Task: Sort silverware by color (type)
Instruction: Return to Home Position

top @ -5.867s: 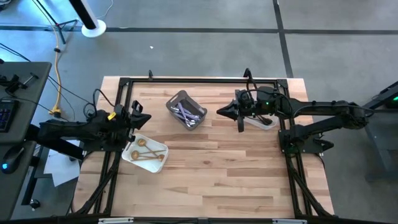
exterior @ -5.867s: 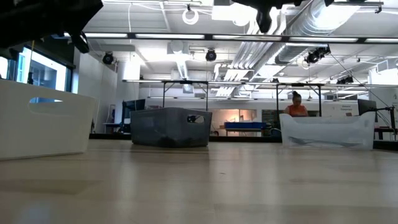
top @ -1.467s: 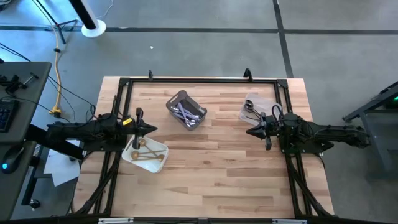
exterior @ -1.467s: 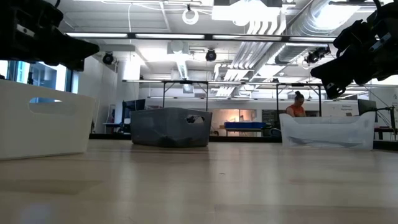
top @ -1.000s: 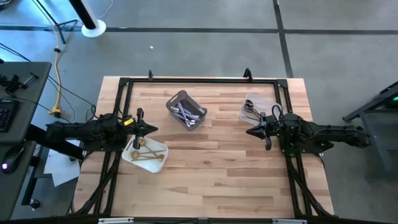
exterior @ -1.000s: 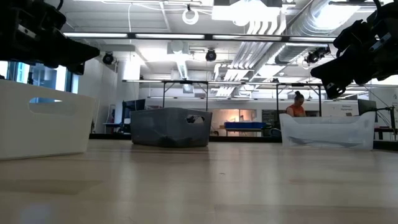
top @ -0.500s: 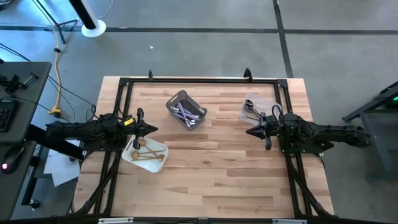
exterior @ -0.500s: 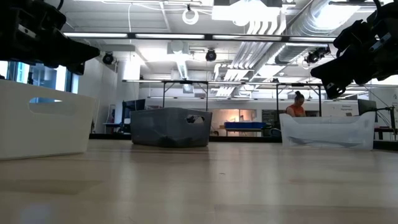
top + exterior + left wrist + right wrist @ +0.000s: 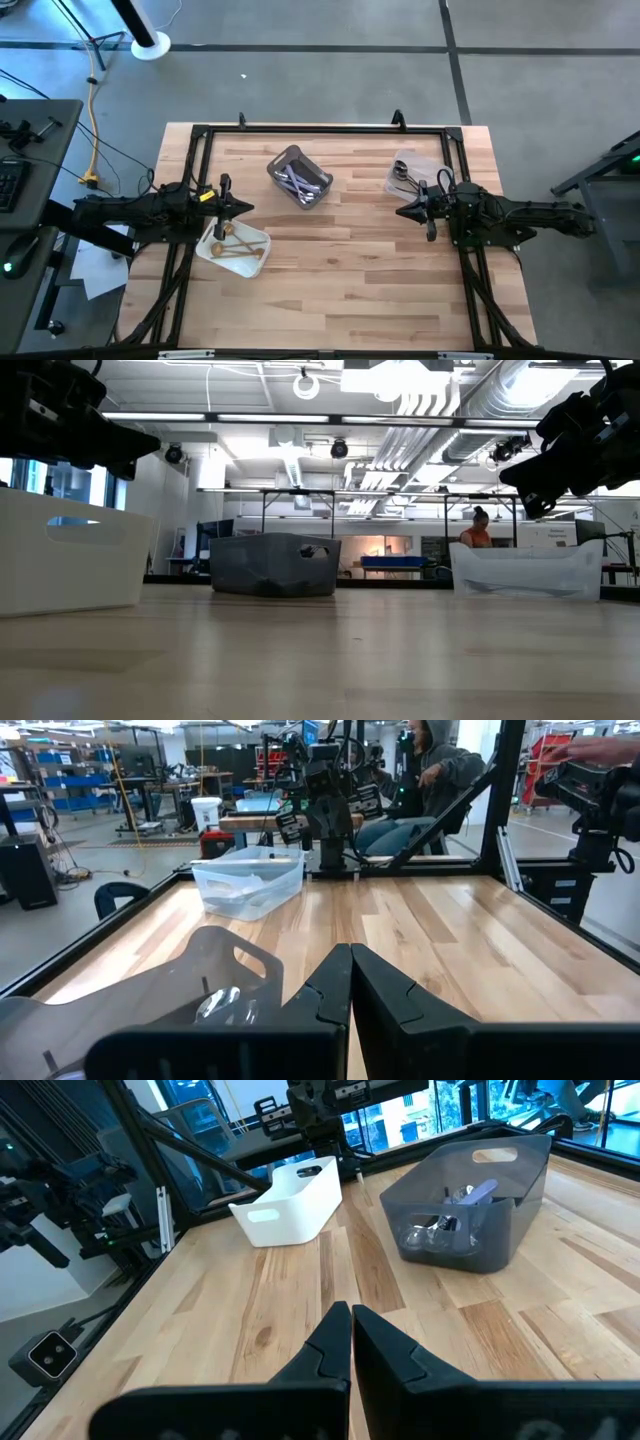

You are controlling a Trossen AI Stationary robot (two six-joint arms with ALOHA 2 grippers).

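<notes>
Three containers are sitting on the wooden table, and a black frame is running along its edges. The left gripper is pointing inward over the far edge of the white tray. The right gripper is hanging just beside the near side of the clear tub. The grey bin is standing between them, closer to the far edge.

The wrist views are showing what the overhead one is not: each gripper's two fingers are lying flat against each other, holding no piece.

From above, the contents are showing sorted. The gold silverware is lying in the white tray. The silver and lilac-handled silverware is in the grey bin, and the dark silverware is in the clear tub. The table-level view is giving only the three outer walls, which are hiding everything inside. A person in orange is sitting far behind the tub. The left wrist view is catching a seated person in a grey hoodie beyond the table's right side.

Open wood is stretching across the middle and most of the near half, and a wide gap is lying between the two grippers.
</notes>
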